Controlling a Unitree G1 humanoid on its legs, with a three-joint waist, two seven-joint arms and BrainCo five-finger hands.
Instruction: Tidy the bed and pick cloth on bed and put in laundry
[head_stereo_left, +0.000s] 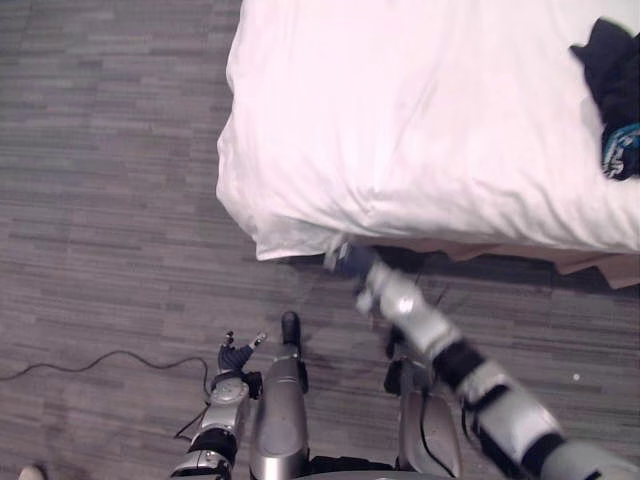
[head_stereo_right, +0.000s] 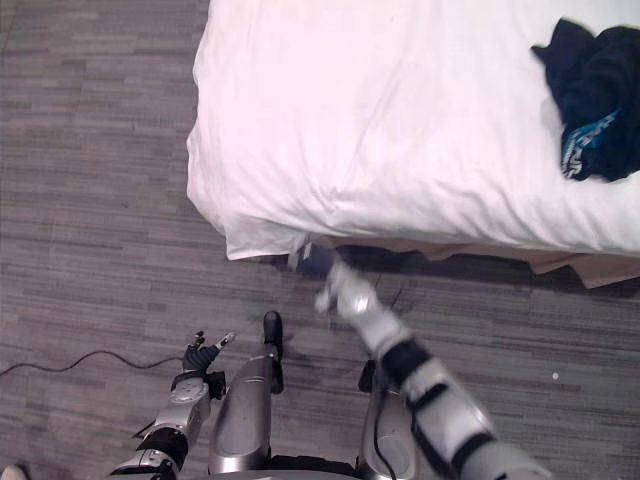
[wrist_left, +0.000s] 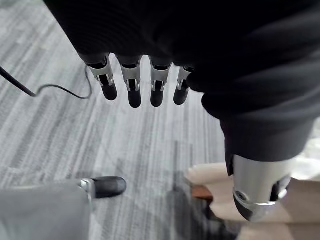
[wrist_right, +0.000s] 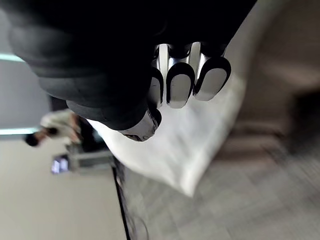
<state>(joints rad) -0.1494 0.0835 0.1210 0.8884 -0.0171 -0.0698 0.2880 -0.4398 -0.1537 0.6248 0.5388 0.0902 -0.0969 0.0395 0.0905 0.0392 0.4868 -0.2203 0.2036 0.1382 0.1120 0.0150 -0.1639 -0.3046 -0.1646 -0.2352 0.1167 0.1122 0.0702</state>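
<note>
Left eye view is showing the right hand (head_stereo_left: 348, 263) at the sheet (head_stereo_left: 400, 130) corner, grasp not determinable, left hand (head_stereo_left: 235, 355) hanging slack, cloth (head_stereo_left: 612, 75) lying well beyond and rightward of the right hand, which should probably be catching that corner squarely, pulling evenly.

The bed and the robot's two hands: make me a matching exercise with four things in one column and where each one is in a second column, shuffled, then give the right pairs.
Things
1. dark cloth
2. white cover
3. left hand
4. right hand

Places
A. low over the grey floor, well away from the cover, fingers straight
B. close by the cover's draped corner
C. piled on top of the cover, far right
D. spread flat, hanging down at the near edge

Pairs: 1-C, 2-D, 3-A, 4-B
</note>
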